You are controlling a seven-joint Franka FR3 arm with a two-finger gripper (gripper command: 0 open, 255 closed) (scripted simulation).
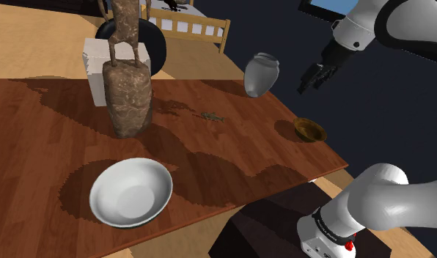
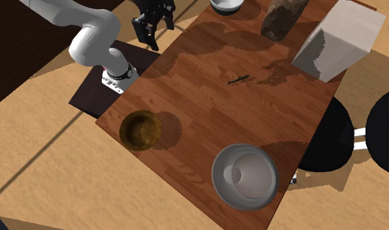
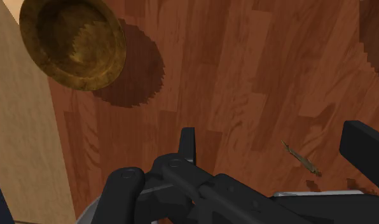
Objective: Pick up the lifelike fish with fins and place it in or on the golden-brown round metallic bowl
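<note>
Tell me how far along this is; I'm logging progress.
Done: nothing yet. The fish lies on the table, apart from the golden-brown bowl. In hand: the open claw hangs empty in the air, touching neither. Left: grasp the fish, carry it over, place it in the bowl.

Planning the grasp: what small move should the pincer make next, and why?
Probably lower the pincer toward the fish, centring it between the fingers. The pincer is open, holds nothing and hangs well above the table; the fish lies flat, nearer one finger, away from the bowl.

tool near table edge | fish mid-table | golden-brown bowl at corner
</note>
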